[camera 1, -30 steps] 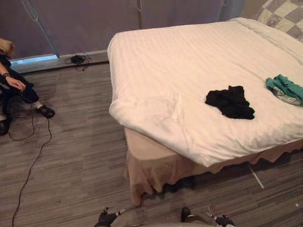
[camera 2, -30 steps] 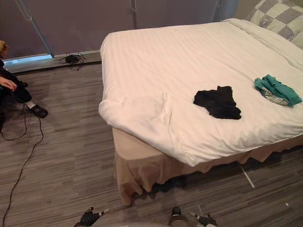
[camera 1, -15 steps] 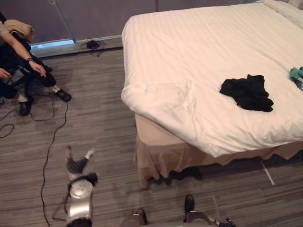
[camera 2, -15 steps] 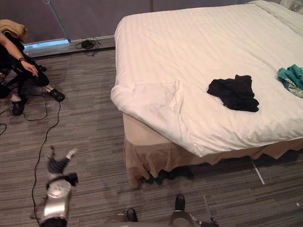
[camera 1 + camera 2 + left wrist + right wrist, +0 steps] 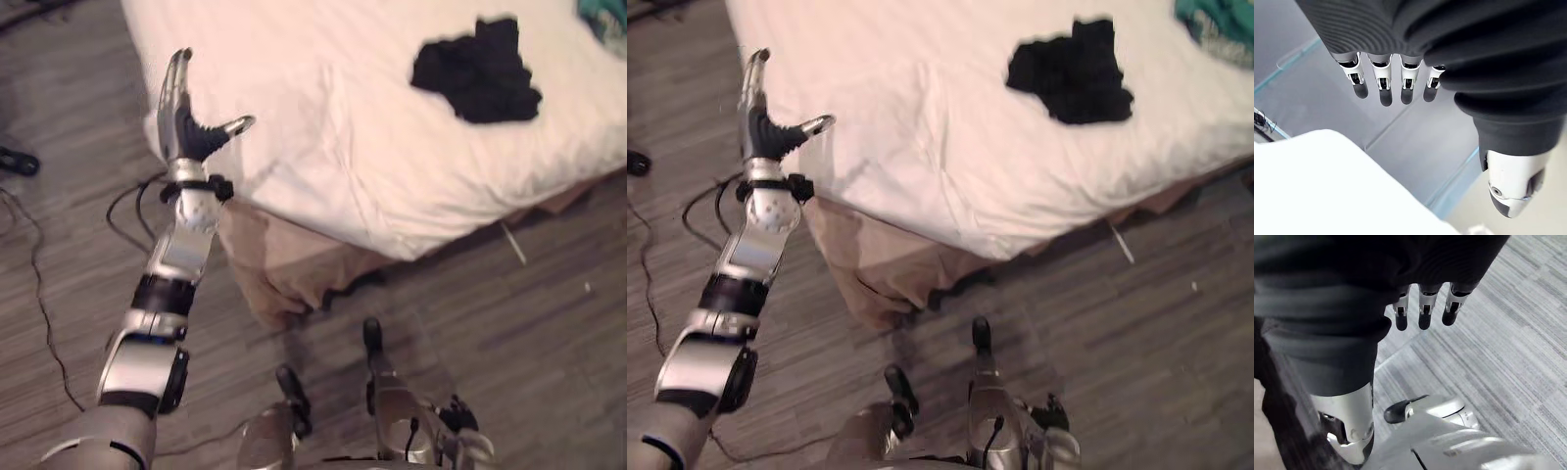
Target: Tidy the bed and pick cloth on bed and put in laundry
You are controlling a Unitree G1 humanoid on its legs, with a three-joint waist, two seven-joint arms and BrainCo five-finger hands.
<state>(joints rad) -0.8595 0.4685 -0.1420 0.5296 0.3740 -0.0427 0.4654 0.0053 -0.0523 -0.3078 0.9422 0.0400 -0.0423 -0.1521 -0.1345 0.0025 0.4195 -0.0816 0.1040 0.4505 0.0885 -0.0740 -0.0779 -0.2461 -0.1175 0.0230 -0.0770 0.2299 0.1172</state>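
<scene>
Plainly, the left hand (image 5: 186, 122), spread wide and empty, hovers by the corner of the bed (image 5: 323, 127), well short of the black cloth (image 5: 477, 70); lunging may rumple the bed. The right hand (image 5: 1422, 316) hangs relaxed.

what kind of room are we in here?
Probably a bedroom, possibly a hotel room: a white-covered bed with a beige bed skirt, and a black garment lying on top.

Grey floor (image 5: 558, 333) with long thin stripes. Far over at the left edge, a dark shoe (image 5: 16, 162), partly cut off. Out on the floor, a thin white stick (image 5: 515, 244) lying slanted, with a tiny white speck (image 5: 587, 288) near it. Farther off, a plain grey wall (image 5: 1312, 107) with a pale blue line (image 5: 1455, 182) along it.
</scene>
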